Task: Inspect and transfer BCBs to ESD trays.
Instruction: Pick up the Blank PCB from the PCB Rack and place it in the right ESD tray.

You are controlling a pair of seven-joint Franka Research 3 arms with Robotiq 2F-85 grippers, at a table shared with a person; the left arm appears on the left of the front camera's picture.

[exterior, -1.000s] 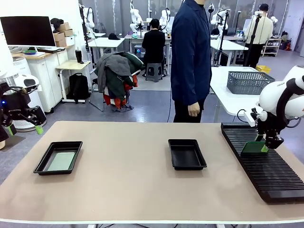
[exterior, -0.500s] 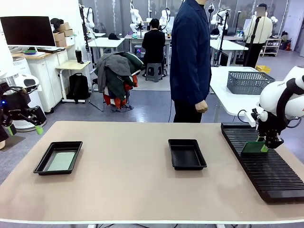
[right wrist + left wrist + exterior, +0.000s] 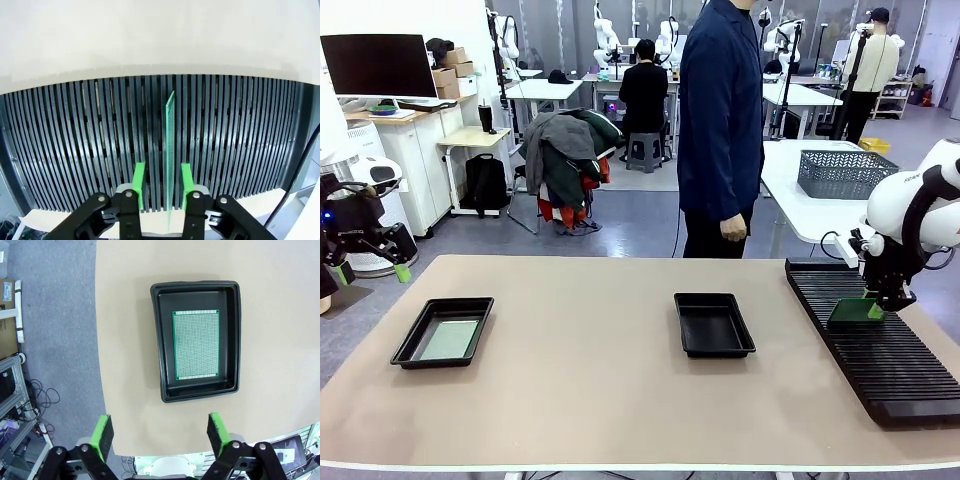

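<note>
Right end effector (image 3: 162,169) straddles upright BCB (image 3: 170,125), bottom edge hidden in rack (image 3: 75,140).

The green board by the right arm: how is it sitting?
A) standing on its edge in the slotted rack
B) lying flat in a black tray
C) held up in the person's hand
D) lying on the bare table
A: in the right wrist view the green board stands on its edge in a slot of the black rack, with the right gripper straddling it, one green finger on each side.
</note>
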